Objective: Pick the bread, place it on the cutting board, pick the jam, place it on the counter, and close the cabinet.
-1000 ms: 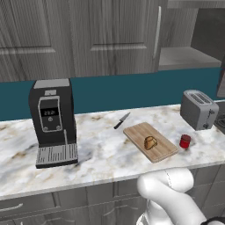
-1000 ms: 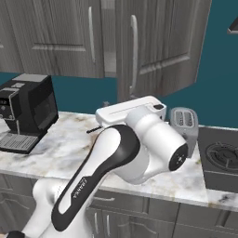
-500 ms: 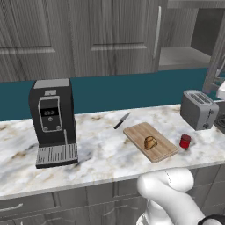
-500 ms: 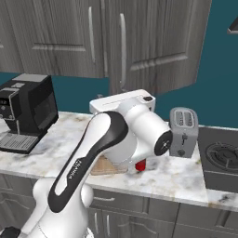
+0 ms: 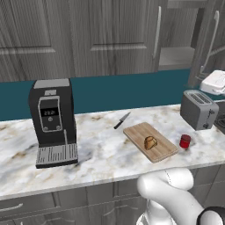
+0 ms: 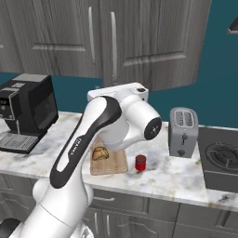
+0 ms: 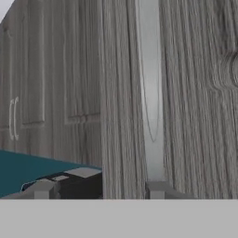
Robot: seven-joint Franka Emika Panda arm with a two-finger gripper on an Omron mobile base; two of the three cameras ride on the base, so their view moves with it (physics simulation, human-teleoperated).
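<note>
Our gripper point(image 7: 100, 189) is up against the open door point(image 7: 195, 116) of the cabinet point(image 5: 110, 35). Its two grey tips show apart, one on either side of the door's near edge, and the long silver handle point(image 7: 149, 93) rises just above one tip. We cannot tell whether the jaws are clamped on the door or only straddle it. We judge the hand is there because closing the cabinet is the one step left.

In the left base view that door point(image 5: 203, 48) juts out toward us over the right end of the counter point(image 5: 101, 154), and the shelf behind it looks bare. That fits with the jam being down.

The coffee machine point(image 5: 52, 118) stands toward the counter's left end and the toaster point(image 5: 198, 109) near its right end by the back wall. Both are well clear of the door's swing.

The cutting board point(image 5: 163, 150) lies askew between them, toward the front edge, with a knife point(image 5: 122, 120) just beyond its far corner.

The jam point(image 5: 185, 141) stands upright on the marble just beside the board's right corner, apart from it.

The bread point(image 5: 150, 142) rests near the middle of the board, so we judge both placements done.
</note>
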